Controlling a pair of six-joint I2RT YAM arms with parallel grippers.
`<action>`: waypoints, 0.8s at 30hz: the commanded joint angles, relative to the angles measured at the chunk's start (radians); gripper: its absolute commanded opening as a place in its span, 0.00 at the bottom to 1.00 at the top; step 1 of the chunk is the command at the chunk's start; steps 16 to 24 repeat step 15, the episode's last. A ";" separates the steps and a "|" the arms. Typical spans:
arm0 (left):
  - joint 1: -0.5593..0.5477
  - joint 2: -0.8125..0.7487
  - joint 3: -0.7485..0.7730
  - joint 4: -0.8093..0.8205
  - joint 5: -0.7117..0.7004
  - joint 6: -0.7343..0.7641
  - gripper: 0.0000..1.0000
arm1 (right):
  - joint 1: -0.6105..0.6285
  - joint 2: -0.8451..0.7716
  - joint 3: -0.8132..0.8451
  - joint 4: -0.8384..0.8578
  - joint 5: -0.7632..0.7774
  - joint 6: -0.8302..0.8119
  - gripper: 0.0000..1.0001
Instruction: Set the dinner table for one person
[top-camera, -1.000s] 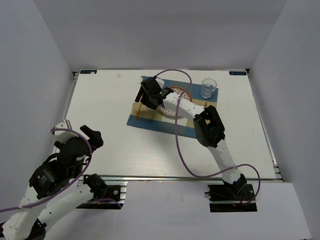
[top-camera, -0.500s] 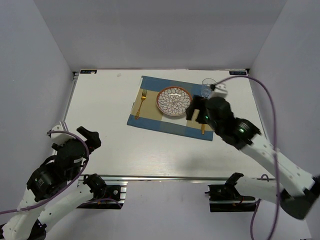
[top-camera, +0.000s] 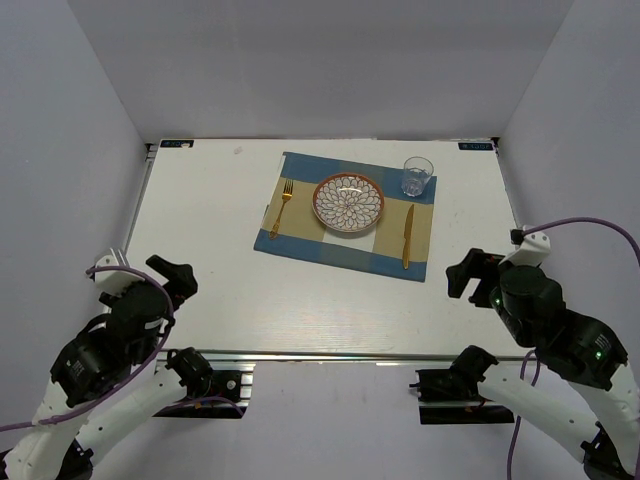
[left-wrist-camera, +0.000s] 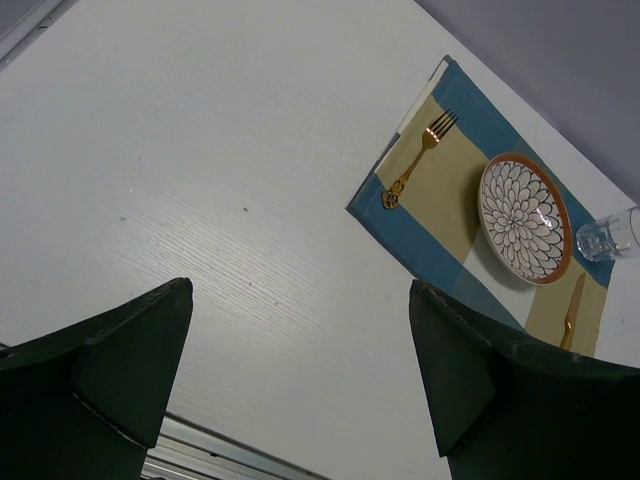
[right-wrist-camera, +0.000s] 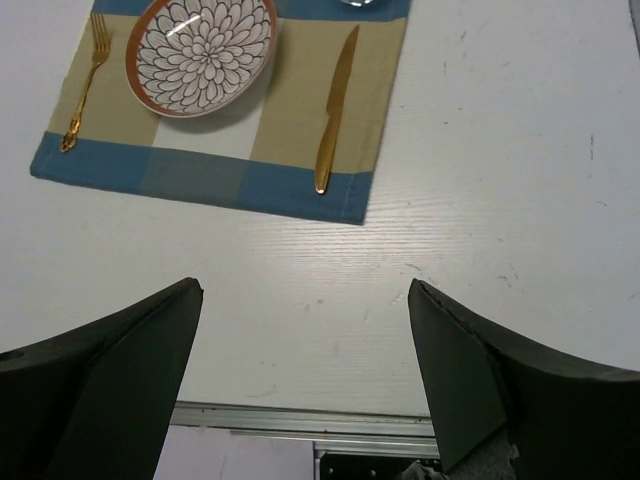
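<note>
On the white dinner table (top-camera: 210, 250) lies a blue-and-tan placemat (top-camera: 300, 240). It carries a flower-patterned plate (top-camera: 348, 203), a gold fork (top-camera: 281, 212) to its left and a gold knife (top-camera: 407, 236) to its right. A clear glass (top-camera: 417, 177) stands at the mat's far right corner. My left gripper (top-camera: 172, 278) hovers open and empty at the near left, far from the mat (left-wrist-camera: 425, 235). Open and empty too, my right gripper (top-camera: 468, 272) hangs at the near right, short of the knife (right-wrist-camera: 335, 110).
A metal rail (top-camera: 330, 353) runs along the table's near edge, with both arm bases bolted below it. Grey walls enclose the left, far and right sides. Small blue labels (top-camera: 178, 144) mark the far corners.
The right arm has pulled back from the fork side of the mat to the near right edge, jaws now open. The left arm has barely shifted.
</note>
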 joint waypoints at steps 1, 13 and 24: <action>0.005 -0.002 0.027 -0.019 -0.027 -0.018 0.98 | -0.001 -0.038 0.038 -0.076 0.044 0.019 0.89; 0.005 0.000 0.024 -0.008 -0.021 -0.009 0.98 | -0.003 -0.046 0.054 -0.118 0.066 0.056 0.89; 0.005 0.000 0.024 -0.008 -0.019 -0.009 0.98 | -0.001 -0.044 0.054 -0.120 0.073 0.063 0.89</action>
